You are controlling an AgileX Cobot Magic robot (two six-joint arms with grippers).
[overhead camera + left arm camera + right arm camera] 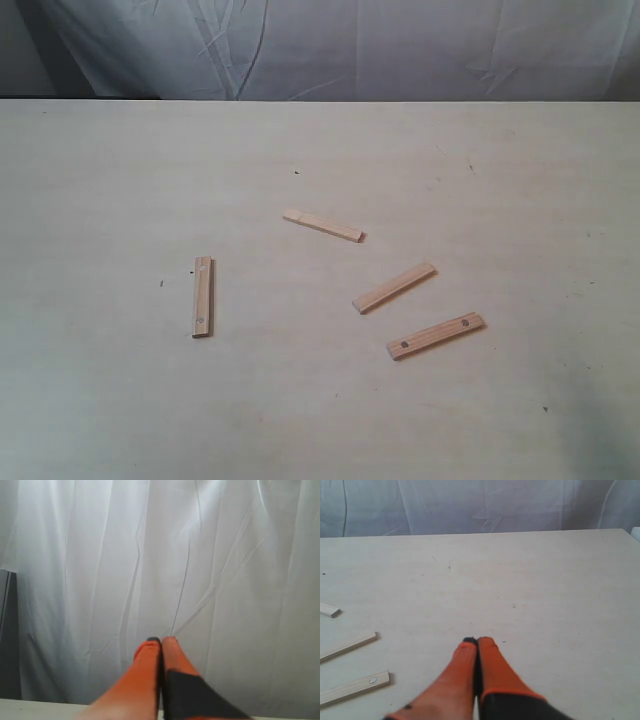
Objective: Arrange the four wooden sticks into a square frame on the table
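Plainly, my right pincer [477, 641] is pressed together over the table [560, 580], empty. Off to one side of it lie three sticks, all cut off by the picture's edge: the nearest stick [355, 687], with a small hole, the middle stick [347, 647] and the far stick [329, 610]. My left pincer [161, 641], also pressed together, faces the curtain [225, 555]; the fourth stick [202, 297] lies apart from the rest.

Sticks [394, 288] scattered (apart) on table [100, 400].

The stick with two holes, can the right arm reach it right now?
Probably yes: that stick lies flat and alone on the table, and the right gripper, shut, sits close by with nothing between.
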